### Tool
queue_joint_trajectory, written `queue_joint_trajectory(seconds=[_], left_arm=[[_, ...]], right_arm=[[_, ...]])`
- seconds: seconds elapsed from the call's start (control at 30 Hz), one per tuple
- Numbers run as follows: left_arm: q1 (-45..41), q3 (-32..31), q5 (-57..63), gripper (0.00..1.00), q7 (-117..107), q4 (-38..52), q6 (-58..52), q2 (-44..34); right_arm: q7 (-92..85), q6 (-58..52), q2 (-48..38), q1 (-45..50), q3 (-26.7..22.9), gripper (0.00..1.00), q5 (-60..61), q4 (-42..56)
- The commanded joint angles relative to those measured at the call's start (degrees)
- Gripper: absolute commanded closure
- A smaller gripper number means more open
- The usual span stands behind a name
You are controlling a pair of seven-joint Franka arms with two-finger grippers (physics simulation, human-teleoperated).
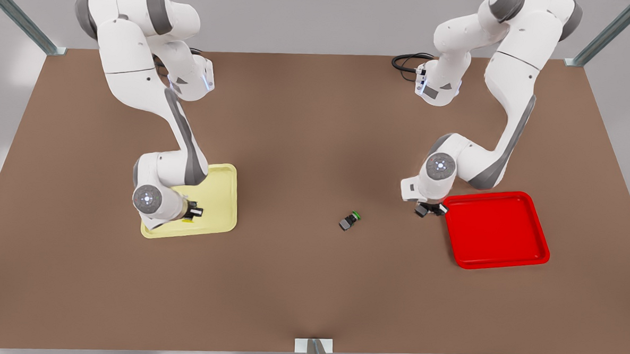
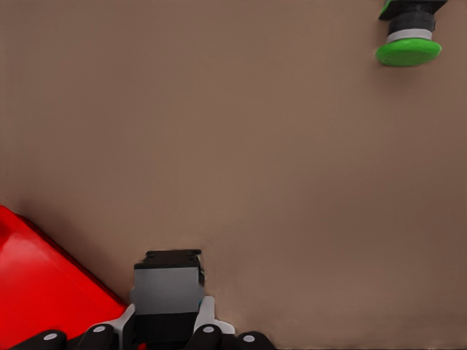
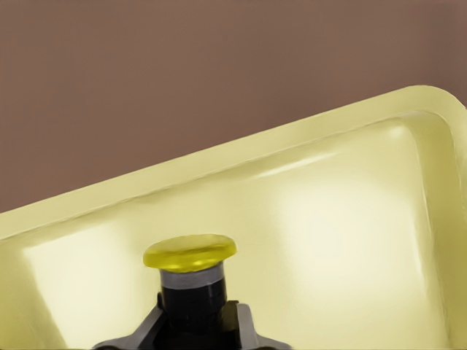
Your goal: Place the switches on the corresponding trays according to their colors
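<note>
While both arms are lowered to the brown table [image 1: 300, 283], places below are given relative to the green-capped switch [image 1: 350, 221], which lies on its side on bare table between the two trays.

Right gripper [image 1: 195, 212]: toward the front view's left of the green-capped switch, over the pale yellow tray [image 1: 224, 194]; its fingers [image 3: 244, 328] are clamped on the dark body of the yellow-capped switch [image 3: 190, 253], cap out over the tray floor.

Left gripper [image 1: 430, 208]: toward the front view's right of the green-capped switch, just beside the red tray's [image 1: 496, 230] near corner; its fingers [image 2: 208, 321] grip a dark grey switch body [image 2: 168, 288], cap colour not clear.

Red tray: well apart from the green-capped switch.
</note>
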Motion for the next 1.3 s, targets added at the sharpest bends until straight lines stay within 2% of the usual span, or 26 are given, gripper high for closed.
queue_joint_trajectory(seconds=[0.0,0.07,0.17,0.3,0.33,0.4,0.47,0.6,0.7,0.73,0.8,0.83,0.87,0.9,0.93,0.97,1.0,1.03,1.07,1.17,1.23,1.27], left_arm=[[1.87,-0.67,-13.46,0.50,1.90,-0.14,-0.42,-0.21],[9.61,-2.08,-13.46,0.50,8.05,-0.41,-0.95,-0.83],[16.82,-2.08,-13.11,0.49,15.44,-0.06,-1.04,-0.65],[19.28,-2.08,-8.97,0.48,16.06,0.74,-0.95,0.14],[19.46,-2.00,-8.89,0.00,15.88,0.74,-0.87,0.22],[19.37,-2.00,-8.89,0.00,15.88,0.91,-1.13,0.22],[19.37,-2.00,-8.89,0.00,15.88,1.00,-1.13,0.31],[19.11,-2.17,-8.97,0.00,15.88,1.61,-1.66,-0.04],[19.46,-4.80,-9.50,0.00,15.70,4.69,-5.52,-2.14],[19.54,-6.91,-10.03,0.00,13.69,6.18,-8.68,-3.91],[19.46,-14.46,-10.20,0.00,1.30,14.78,-23.60,-4.08],[19.46,-17.11,-10.12,0.00,-2.83,19.71,-29.07,-4.08],[19.54,-18.95,-10.12,0.00,-6.18,22.09,-31.71,-4.26],[19.54,-20.71,-10.12,0.00,-9.95,24.73,-34.44,-4.70],[19.02,-20.37,-10.46,0.00,-10.75,24.82,-34.44,-8.64],[15.52,-15.82,-13.27,0.00,-10.40,24.82,-34.61,-12.60],[5.33,-3.95,-17.58,0.00,-10.22,24.91,-34.62,-16.03],[-10.93,13.27,-19.60,0.00,-10.40,27.36,-37.07,-17.00],[-18.24,23.22,-21.28,0.00,-10.22,29.30,-38.66,-17.26],[-26.33,38.52,-25.85,0.00,-10.31,29.30,-39.18,-20.43],[-25.98,43.26,-29.80,0.00,-9.87,29.30,-40.86,-21.04],[-26.25,43.53,-29.54,0.00,-9.79,29.30,-40.94,-20.96]], right_arm=[[0.53,-0.35,0.02,0.01,0.00,0.00,-0.94,0.05],[0.61,-0.43,0.11,0.10,0.00,0.00,-0.94,0.23],[1.49,-0.43,0.20,0.54,0.09,0.00,-0.85,0.93],[1.58,-0.52,0.29,0.80,0.18,0.00,-0.94,1.46],[1.58,-0.52,0.37,0.89,0.18,0.00,-0.94,1.55],[3.60,-1.66,0.90,1.59,0.18,0.00,-0.85,2.51],[14.15,-1.58,1.34,3.26,0.27,0.00,-0.59,3.04],[23.90,-2.72,1.34,3.18,0.35,0.00,0.29,4.54],[25.40,-10.54,-0.68,2.12,0.00,0.00,0.29,7.61],[25.22,-13.00,-1.12,1.95,0.00,0.00,0.20,8.49],[24.52,-16.08,-2.88,1.68,0.00,0.00,0.03,8.49],[19.79,-16.25,-5.77,1.33,0.09,0.00,-0.68,8.49],[7.93,-19.41,-10.17,0.28,0.09,0.00,-2.25,9.19],[-3.32,-28.54,-11.23,-0.08,0.35,0.00,-8.76,17.44],[-13.07,-34.70,-12.89,-0.43,0.44,0.00,-10.26,23.51],[-20.54,-35.15,-15.96,-1.74,0.44,0.00,-11.66,24.31],[-26.36,-34.54,-19.13,-2.54,0.53,0.00,-12.89,24.22],[-26.54,-34.54,-21.16,-2.98,0.62,0.00,-12.89,23.78],[-26.63,-34.54,-21.95,-3.59,0.62,0.00,-12.81,23.52],[-26.37,-34.54,-21.86,-3.50,0.70,0.00,-12.89,23.52],[-26.37,-34.71,-21.86,-3.50,0.71,0.00,-12.81,23.52],[-26.28,-34.71,-21.78,-3.50,0.71,0.00,-12.81,23.52]])
